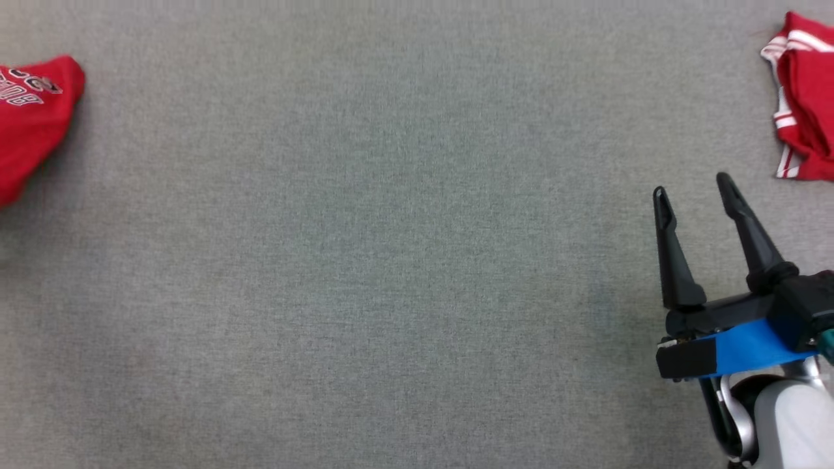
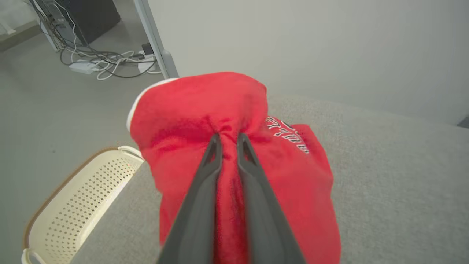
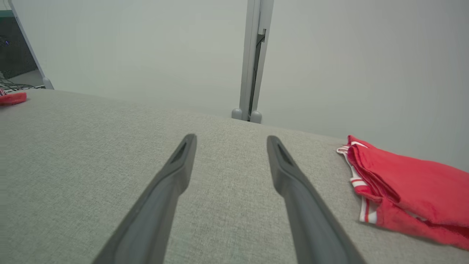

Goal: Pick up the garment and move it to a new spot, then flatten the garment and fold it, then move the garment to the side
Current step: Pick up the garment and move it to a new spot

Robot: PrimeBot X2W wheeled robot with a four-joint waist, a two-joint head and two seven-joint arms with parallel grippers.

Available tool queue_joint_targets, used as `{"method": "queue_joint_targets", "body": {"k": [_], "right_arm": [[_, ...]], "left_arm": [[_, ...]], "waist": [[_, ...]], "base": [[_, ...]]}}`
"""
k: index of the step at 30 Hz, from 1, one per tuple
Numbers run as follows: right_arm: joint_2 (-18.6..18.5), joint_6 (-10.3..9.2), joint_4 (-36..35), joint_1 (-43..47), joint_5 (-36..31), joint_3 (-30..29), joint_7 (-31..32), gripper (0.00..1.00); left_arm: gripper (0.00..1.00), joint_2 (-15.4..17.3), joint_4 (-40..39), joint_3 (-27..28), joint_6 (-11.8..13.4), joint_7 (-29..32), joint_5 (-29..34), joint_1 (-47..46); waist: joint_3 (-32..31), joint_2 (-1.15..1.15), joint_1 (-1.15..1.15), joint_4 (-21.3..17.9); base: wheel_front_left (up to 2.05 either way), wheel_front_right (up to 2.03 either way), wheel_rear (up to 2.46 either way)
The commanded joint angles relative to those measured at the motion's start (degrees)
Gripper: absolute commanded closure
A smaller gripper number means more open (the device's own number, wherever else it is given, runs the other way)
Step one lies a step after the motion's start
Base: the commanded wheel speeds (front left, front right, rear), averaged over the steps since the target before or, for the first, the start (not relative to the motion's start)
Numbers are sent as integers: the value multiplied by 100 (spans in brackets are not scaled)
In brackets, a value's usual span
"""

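Left tool [image 2: 228,137] tight on garment [image 2: 293,176]

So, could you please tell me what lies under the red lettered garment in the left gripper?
The grey table runs beneath the red lettered garment, pinched by the left gripper; a cream perforated basket sits lower, beside the table. The patch underneath is covered.

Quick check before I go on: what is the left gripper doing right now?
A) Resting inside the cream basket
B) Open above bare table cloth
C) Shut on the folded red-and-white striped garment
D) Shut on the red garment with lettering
D: in the left wrist view the left gripper has its two fingers pinched together into a bunched fold of the red lettered garment.
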Motion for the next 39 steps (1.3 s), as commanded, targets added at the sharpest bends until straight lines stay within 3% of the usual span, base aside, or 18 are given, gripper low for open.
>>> {"method": "queue_joint_targets", "body": {"k": [1,8,12,21,30,39], "right_arm": [[37,1,73,97,65,18,-63,0],[158,1,578,205,404,76,-384,0],[184,1,822,250,477,119,-559,0],[188,1,1378,373,893,335,-876,0],[187,1,1731,431,1135,526,-1042,0],[187,1,1834,422,1294,531,-1099,0]], "left_arm": [[100,21,-87,-60,-6,-235,74,-168],[100,98,-671,-456,26,-1092,565,-636],[100,15,-1351,-702,13,-1158,817,-879],[100,-560,-2804,-1319,-10,-946,933,-1053],[100,-1147,-3381,-1799,63,-545,832,-314],[100,-1514,-3472,-2134,267,-529,611,1221]], "waist": [[-180,1,0,-101],[-788,1,0,-374],[-1071,1,0,-635],[-1555,1,0,-1397],[-1783,1,0,-1960],[-1827,1,0,-2037]], "base": [[0,0,0],[0,0,0],[0,0,0],[0,0,0],[0,0,0],[0,0,0]]}}
